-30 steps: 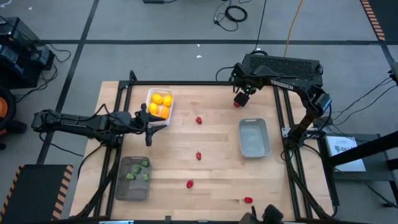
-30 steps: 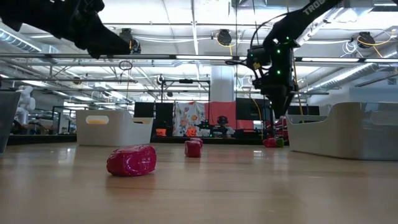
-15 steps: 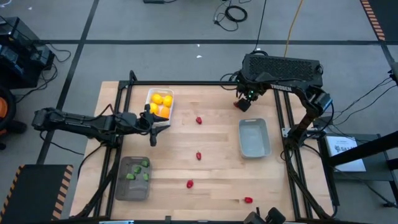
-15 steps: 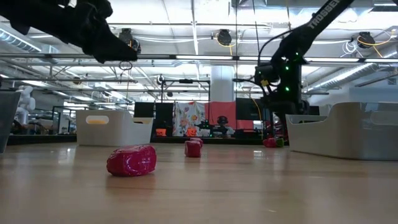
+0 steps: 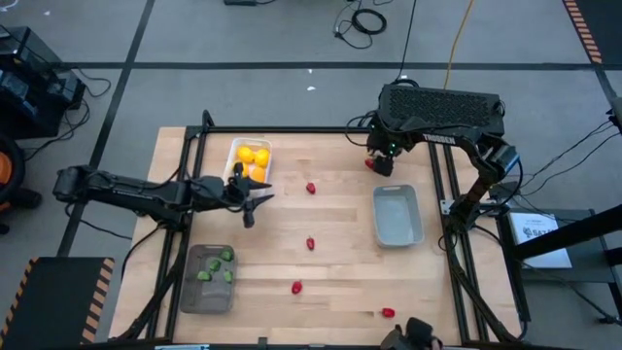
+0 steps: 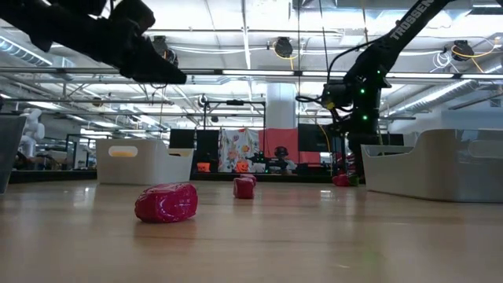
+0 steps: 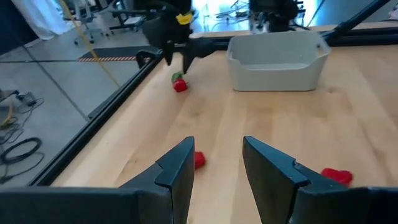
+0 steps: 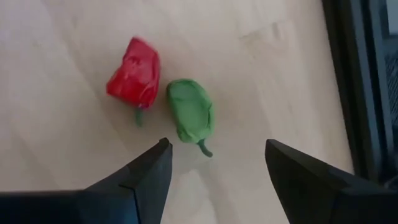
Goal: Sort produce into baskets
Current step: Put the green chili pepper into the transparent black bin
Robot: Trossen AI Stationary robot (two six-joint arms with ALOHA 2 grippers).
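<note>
Right gripper has dropped over small red pepper piece and green pepper piece, far right desk corner; fingers wide, empty. Left gripper has moved off white basket of yellow fruit; fingers narrow, empty. Pick pending.

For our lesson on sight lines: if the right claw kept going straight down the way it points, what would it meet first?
Probably the green piece lying beside a red piece on the table. The right claw stands open above them; depth is unclear.

My dark left gripper reaches out level above mid-table, fingers narrowly parted and empty. My dark right gripper points straight down, fingers spread wide.
</note>
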